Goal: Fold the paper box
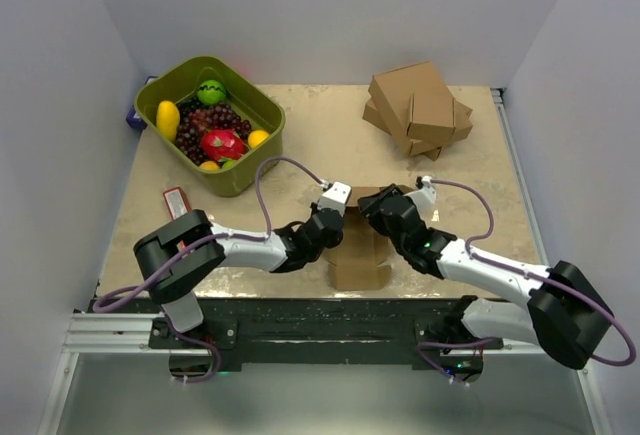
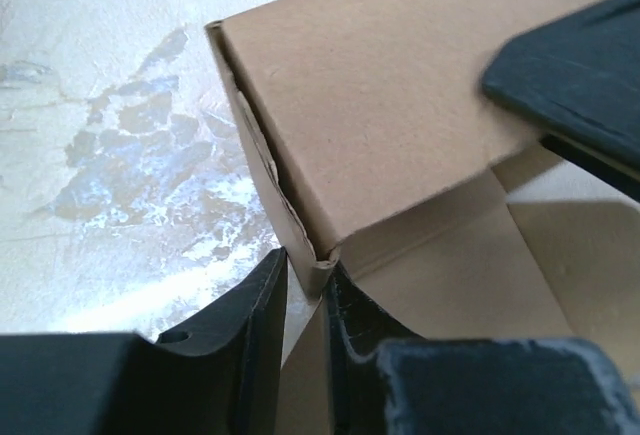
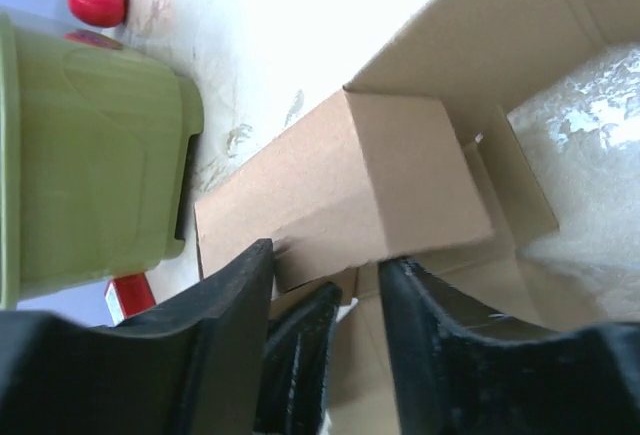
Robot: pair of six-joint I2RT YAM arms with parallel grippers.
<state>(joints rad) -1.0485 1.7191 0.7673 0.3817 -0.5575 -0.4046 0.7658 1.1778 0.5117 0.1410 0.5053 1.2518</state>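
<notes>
The paper box (image 1: 360, 260) is plain brown card and lies partly folded between the two arms at the table's near middle. My left gripper (image 1: 330, 233) reaches it from the left. In the left wrist view, the left gripper (image 2: 308, 275) has its fingers close together astride the corner of a raised wall of the box (image 2: 380, 105). A sliver of table shows between the outer finger and the card. My right gripper (image 1: 380, 211) comes from the right. Seen from its own wrist, the right gripper (image 3: 330, 260) is open under a folded-over panel of the box (image 3: 350, 175), with nothing pinched.
A green bin (image 1: 244, 167) of fruit stands at the back left, and its wall (image 3: 90, 155) is close to the box. A stack of larger brown cartons (image 1: 418, 107) sits at the back right. A small red packet (image 1: 176, 201) lies near the left edge.
</notes>
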